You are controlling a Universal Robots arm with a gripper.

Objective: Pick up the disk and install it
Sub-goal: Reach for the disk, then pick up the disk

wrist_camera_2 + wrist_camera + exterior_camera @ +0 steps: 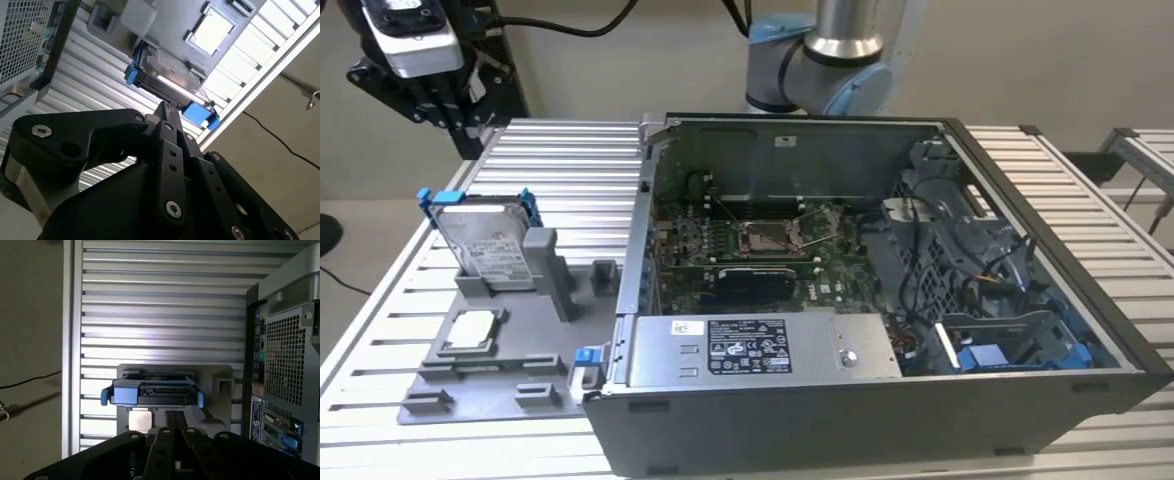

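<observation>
The disk [490, 243] stands on edge in a slot of the grey fixture [520, 345], at the exterior view's left; its blue carrier rails stick out at both ends. My gripper [438, 105] hangs above the disk. In the second wrist view, the black fingers meet in one narrow tip [166, 107] that points towards the disk [167, 82]. The first wrist view shows the same tip [174, 415] still clear of the disk [151, 390]. The gripper is shut and holds nothing.
An open computer case [660, 250] lies on the slatted table [560, 150], with the motherboard [747, 250], a grey labelled box [754, 345] and blue drive bays [1014, 345] inside. A small square silver chip [471, 330] rests on the fixture. The arm's base [834, 60] rises behind the case.
</observation>
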